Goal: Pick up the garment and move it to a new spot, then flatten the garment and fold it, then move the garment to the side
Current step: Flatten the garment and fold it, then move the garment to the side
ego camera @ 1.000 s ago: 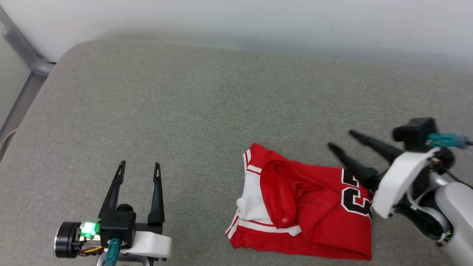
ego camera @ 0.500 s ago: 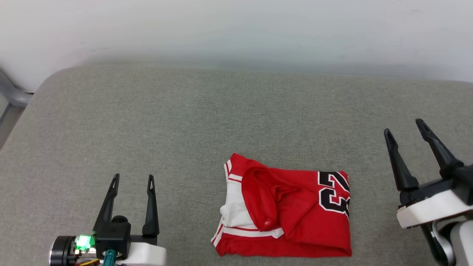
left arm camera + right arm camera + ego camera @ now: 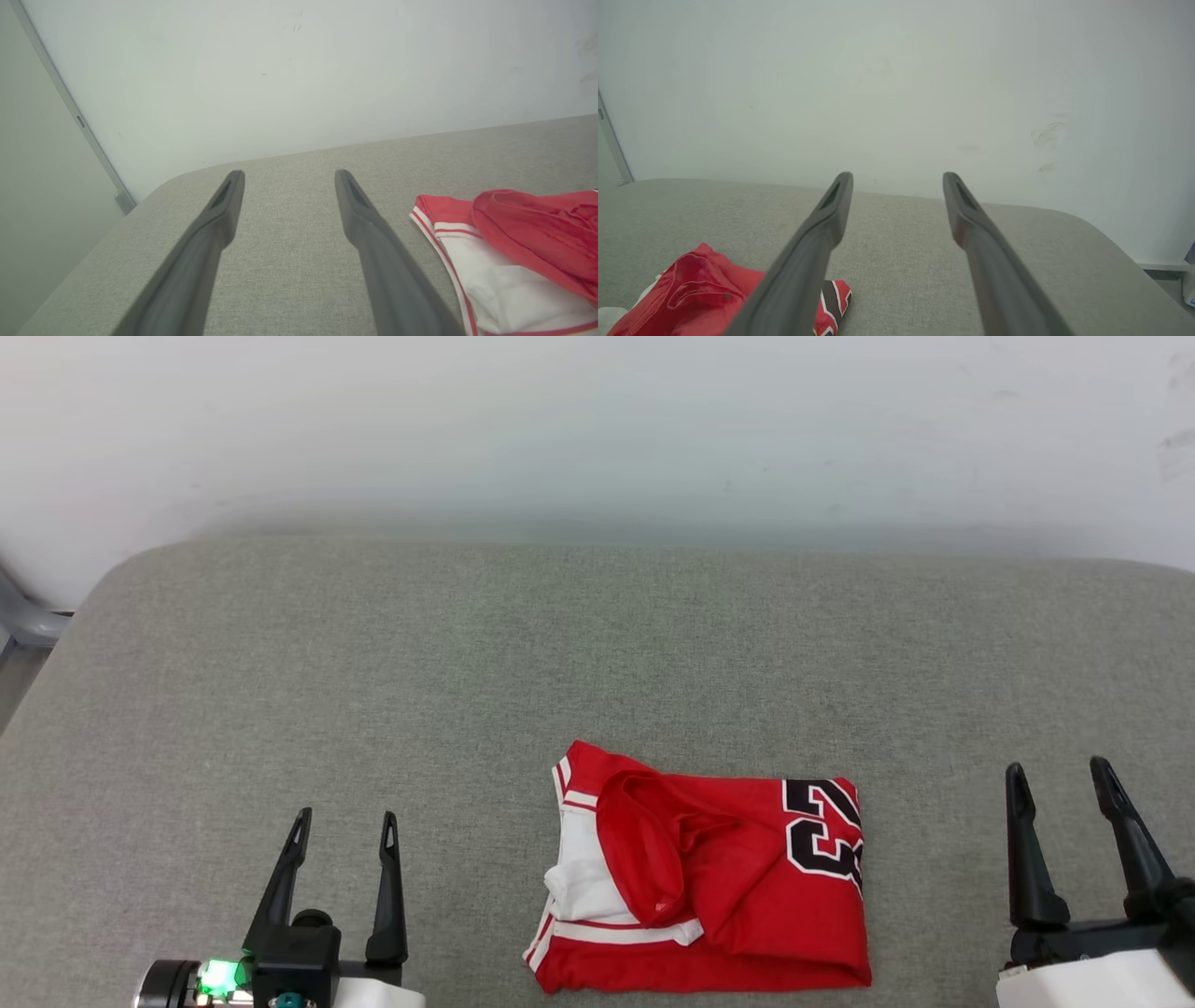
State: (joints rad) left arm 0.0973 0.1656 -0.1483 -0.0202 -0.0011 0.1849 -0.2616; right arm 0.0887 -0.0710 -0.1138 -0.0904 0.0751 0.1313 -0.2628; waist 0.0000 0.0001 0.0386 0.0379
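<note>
**1. STATUS**
- Shirt (image 3: 709,877): lies on grey pad (image 3: 420,663), bunched in a rough rectangle. Number print (image 3: 823,831) at its right end, white sleeve (image 3: 583,887) at its left end.
- Left gripper (image 3: 345,817): fingers apart, nothing between them. Sits well left of shirt.
- Right gripper (image 3: 1057,767): fingers apart, nothing between them. Sits right of shirt, no contact.

**2. STEP IN HAND (est.)**
Fold does not look done, so the remaining job is prob. to flatten & fold, then the move to the side. For that move:
- 2.1 Bring 1 gripper to each short end of shirt. Take all layers, not the top layer only.
- 2.2 Close both approx. together. Lift low & level so the stack does not sag mid-span.
- 2.3 Alt.: slide shirt along pad w/o lifting. This risks less unfolding but may drag the bottom layer.

**3. CAUTION**
Top red layer is rumpled, w/ a raised ridge toward the sleeve end. The thin fabric will prob. flop open if held by 1 edge.

**4. SURROUNDINGS**
- Nothing seen between either gripper & shirt.
- Wall (image 3: 597,429): behind pad, beyond shirt.
- Metal rail (image 3: 33,627): far left of shirt, by pad corner.
- Pad corner right of shirt is rounded (right wrist view). Set shirt down short of it.
</note>
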